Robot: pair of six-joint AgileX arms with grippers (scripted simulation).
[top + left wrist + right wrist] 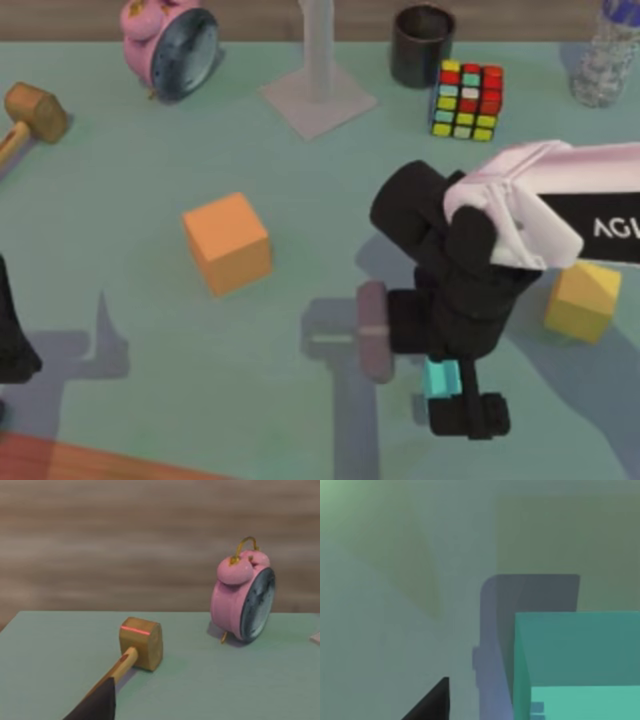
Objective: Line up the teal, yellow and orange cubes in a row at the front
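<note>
Three matte cubes face you: your right gripper point(447, 385) is by the small teal cube point(440, 378) near the front, the large orange cube point(227, 243) sits mid-table, the yellow cube point(583, 300) far right.

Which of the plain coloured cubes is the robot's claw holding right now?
None of them. The teal cube sits by the right gripper jaws near the table's front, while the orange cube and yellow cube stand apart, untouched.
</note>
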